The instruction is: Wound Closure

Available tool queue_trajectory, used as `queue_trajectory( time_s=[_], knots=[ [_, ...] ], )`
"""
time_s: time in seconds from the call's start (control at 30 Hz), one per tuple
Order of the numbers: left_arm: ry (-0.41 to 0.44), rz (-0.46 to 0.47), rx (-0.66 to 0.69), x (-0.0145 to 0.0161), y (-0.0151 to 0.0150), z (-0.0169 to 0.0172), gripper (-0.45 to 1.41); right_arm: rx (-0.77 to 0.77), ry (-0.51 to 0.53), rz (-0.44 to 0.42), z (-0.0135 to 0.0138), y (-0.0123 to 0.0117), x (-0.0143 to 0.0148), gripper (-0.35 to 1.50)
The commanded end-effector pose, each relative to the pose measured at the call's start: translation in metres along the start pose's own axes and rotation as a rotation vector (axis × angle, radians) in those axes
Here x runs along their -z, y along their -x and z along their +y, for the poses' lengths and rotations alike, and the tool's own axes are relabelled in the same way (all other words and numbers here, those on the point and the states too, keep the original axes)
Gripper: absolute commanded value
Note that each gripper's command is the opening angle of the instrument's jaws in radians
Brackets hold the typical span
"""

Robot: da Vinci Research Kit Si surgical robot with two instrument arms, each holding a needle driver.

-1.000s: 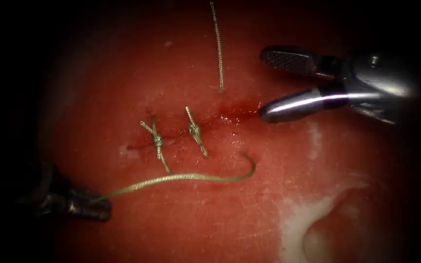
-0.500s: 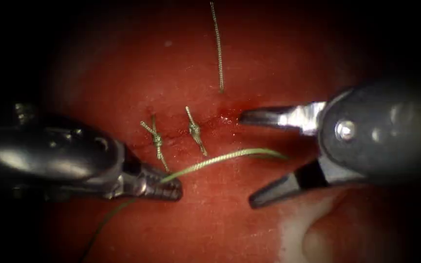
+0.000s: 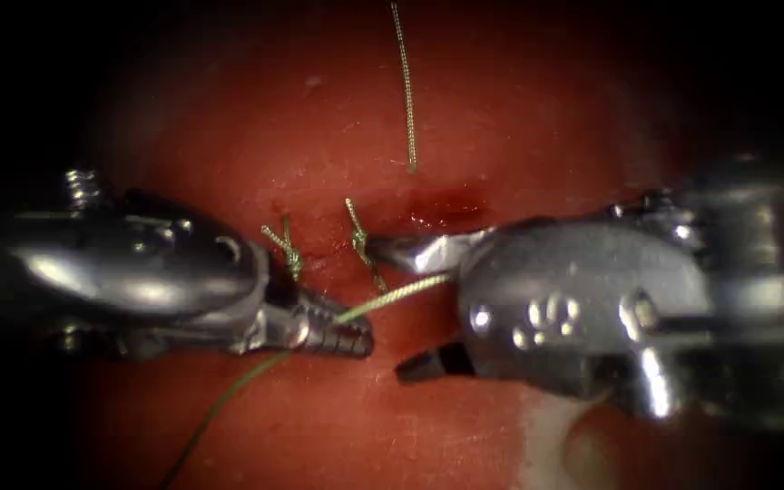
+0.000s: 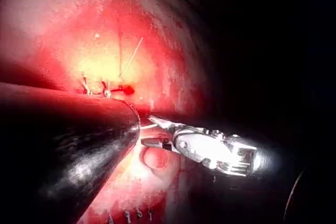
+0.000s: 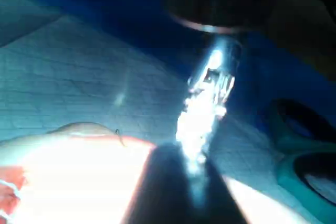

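Now left gripper [image 3: 342, 338] clamped on thread [image 3: 392, 295], right gripper [image 3: 401, 308] agape.

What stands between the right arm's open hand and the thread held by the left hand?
Nothing visible does. The right hand is open, one jaw on each side of the thread, which runs free from the left hand, shut on it. The two knots lie beyond it.
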Motion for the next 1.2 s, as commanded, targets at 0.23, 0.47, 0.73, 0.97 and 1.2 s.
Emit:
queue_trajectory(
  time_s=[0.23,0.47,0.73,0.97,1.2],
  knots=[
    [0.003,0.000,0.002,-0.0004,-0.0002,0.0000,-0.35,0.091,-0.072,-0.044,0.0008,0.0001,0.0003,-0.35],
    [-0.029,0.033,-0.155,-0.0002,-0.0018,-0.0011,0.23,0.099,-0.067,-0.037,0.0009,-0.0001,0.0005,-0.35],
    [-0.043,0.040,-0.135,-0.0004,-0.0008,-0.0020,0.68,0.088,-0.046,-0.035,0.0015,0.0015,0.0016,-0.35],
    [-0.034,0.022,-0.174,0.0001,0.0040,-0.0029,0.70,0.041,-0.009,-0.028,0.0026,0.0044,0.0036,-0.35],
    [0.027,0.095,-0.179,-0.0005,0.0050,-0.0039,0.68,0.044,-0.005,-0.022,0.0028,0.0050,0.0040,-0.35]
  ],
)
